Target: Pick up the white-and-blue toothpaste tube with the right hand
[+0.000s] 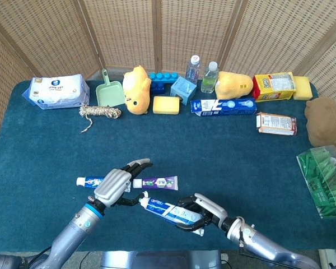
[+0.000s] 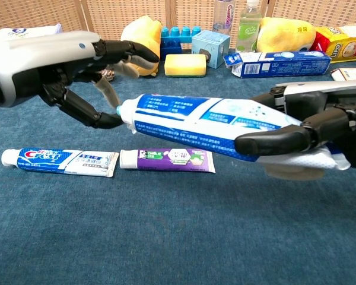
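From the head view: right hand (image 1: 204,210) wrapped around the back end of the white-and-blue toothpaste tube (image 1: 167,210), fingers closed on it from both sides. Tube near the front edge of the blue table (image 1: 229,151), cap end pointing to the left hand (image 1: 113,188). Hard to tell from up here whether lifted off the cloth or not. Left hand just beside the cap, fingers apart and holding nothing, maybe with one fingertip touching the cap. Two other tubes lying flat behind: a Crest tube (image 1: 90,181) and a purple tube (image 1: 157,182). From the chest view: same tube (image 2: 207,123) clearly up in the air, above the purple tube (image 2: 167,160) and the Crest tube (image 2: 60,160), both flat on the table (image 2: 166,237). Right hand (image 2: 311,133) gripping the crimped end, thumb across the near, upper face and fingers behind and under. Left hand (image 2: 65,68) open, one dark fingertip right at the cap, looks like touching but cannot be sure. Picking up looks done: tube off the table and held by the correct hand. Left to do, probably: keep the hold firm and the tube steady, with the left hand clear of the cap.
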Robot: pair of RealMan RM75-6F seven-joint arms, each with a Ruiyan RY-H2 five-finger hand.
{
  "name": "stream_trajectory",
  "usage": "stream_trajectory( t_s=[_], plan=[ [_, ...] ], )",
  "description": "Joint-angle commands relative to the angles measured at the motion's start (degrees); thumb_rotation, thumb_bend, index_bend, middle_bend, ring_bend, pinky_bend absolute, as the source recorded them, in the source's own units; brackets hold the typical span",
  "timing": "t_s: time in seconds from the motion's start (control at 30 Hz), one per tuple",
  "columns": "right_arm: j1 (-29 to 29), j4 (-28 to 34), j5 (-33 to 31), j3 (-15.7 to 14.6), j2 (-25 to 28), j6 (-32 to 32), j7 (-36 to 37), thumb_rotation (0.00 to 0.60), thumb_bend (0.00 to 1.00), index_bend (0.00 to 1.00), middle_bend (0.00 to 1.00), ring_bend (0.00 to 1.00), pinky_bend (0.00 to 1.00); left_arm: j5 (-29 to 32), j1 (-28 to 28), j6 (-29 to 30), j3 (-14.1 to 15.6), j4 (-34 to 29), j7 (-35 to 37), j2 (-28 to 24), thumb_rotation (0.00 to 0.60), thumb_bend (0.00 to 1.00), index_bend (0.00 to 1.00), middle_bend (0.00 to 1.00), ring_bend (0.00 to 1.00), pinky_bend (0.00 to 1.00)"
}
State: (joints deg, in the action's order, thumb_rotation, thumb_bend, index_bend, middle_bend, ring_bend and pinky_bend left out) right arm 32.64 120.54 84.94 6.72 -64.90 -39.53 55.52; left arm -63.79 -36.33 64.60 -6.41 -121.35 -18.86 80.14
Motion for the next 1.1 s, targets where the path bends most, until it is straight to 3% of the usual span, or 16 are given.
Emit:
stream_trajectory(
  t_s=[0.03, 0.4, 0.6, 0.7, 0.87, 1.1],
  plan=[
    [0.5, -1.2, -1.3, 0.0, 0.3, -0.5, -0.5, 0.600, 0.41, 0.98, 0.87, 0.82, 0.91, -1.4, 0.8, 1.2, 0.0, -0.9, 0.5, -1.4, 0.600, 0.35, 0.10, 0.10, 0.11, 0.33],
    [2.2, -6.3, -8.0, 1.2, -0.3, -0.5, -4.9, 0.600, 0.41, 0.98, 0.87, 0.82, 0.91, -8.6, 6.4, 7.1, 2.1, -5.4, 3.4, -11.4, 0.600, 0.35, 0.10, 0.10, 0.11, 0.33],
    [2.2, -10.6, -14.7, 2.3, -1.2, -3.5, -12.8, 0.600, 0.41, 0.98, 0.86, 0.81, 0.89, -13.5, 11.6, 11.3, 5.3, -5.5, 6.9, -17.8, 0.600, 0.35, 0.10, 0.11, 0.11, 0.33],
    [1.8, -12.8, -18.6, 3.3, -2.3, -6.3, -16.5, 0.600, 0.40, 0.98, 0.86, 0.80, 0.82, -15.9, 14.9, 13.9, 7.2, -4.9, 8.8, -20.7, 0.600, 0.35, 0.10, 0.12, 0.11, 0.33],
    [1.0, -17.2, -19.8, 3.8, -3.5, -9.1, -20.2, 0.600, 0.39, 0.93, 0.81, 0.72, 0.67, -18.2, 18.9, 16.7, 9.4, -3.6, 12.0, -23.5, 0.600, 0.35, 0.10, 0.12, 0.11, 0.33],
    [-1.3, -24.3, -16.8, 1.9, -5.3, -12.6, -24.8, 0.600, 0.40, 0.78, 0.67, 0.57, 0.34, -18.2, 22.9, 19.2, 10.1, -1.2, 15.8, -25.0, 0.600, 0.35, 0.10, 0.12, 0.11, 0.33]
  ],
)
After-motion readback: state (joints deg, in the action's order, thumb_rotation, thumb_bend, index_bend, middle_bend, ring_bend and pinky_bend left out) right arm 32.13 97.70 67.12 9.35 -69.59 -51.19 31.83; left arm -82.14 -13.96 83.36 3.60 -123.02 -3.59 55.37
